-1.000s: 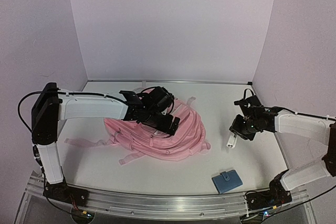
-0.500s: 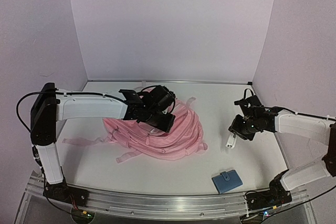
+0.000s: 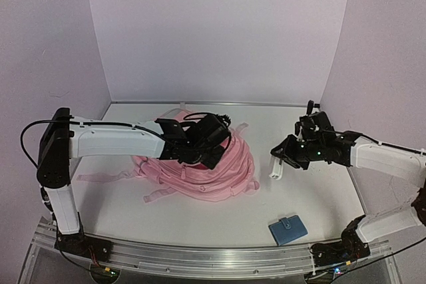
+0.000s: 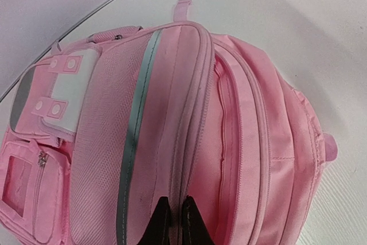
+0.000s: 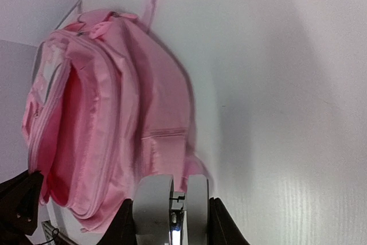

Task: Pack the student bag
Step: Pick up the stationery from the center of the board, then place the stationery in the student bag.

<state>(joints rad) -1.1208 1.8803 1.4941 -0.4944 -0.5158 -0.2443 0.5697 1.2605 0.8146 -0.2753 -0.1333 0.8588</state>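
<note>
Mia: Pink cloth, soft and puffy! The student bag (image 3: 226,174) lies in the middle of the white table (image 3: 319,197), a bit toward 9 o'clock.

Ben: The left gripper (image 3: 198,159) sits on top of it. Up close, its black fingertips (image 4: 162,225) are squeezed together on the bag's zip edge.

Mia: That close view shows things the top view can't. I see a netty mesh side, a grey-green strip (image 4: 135,136), a white patch (image 4: 71,93) with round pink snaps, and a see-through pocket (image 4: 16,179).

Ben: But only the top view shows the thin pink straps (image 3: 100,178) lying flat toward 8 o'clock. It also shows a blue wallet (image 3: 287,229) at 5 o'clock from the bag, close to the metal rail (image 3: 200,257) at the near edge.

Mia: The right gripper (image 3: 278,164) is at 3 o'clock from the bag. It is clamped on a smooth white thing (image 3: 275,171). In its own camera that thing has round ends.

Ben: There is bare table between it and the bag. There is more at 12 o'clock, up to the pale purple walls (image 3: 219,31).
</note>
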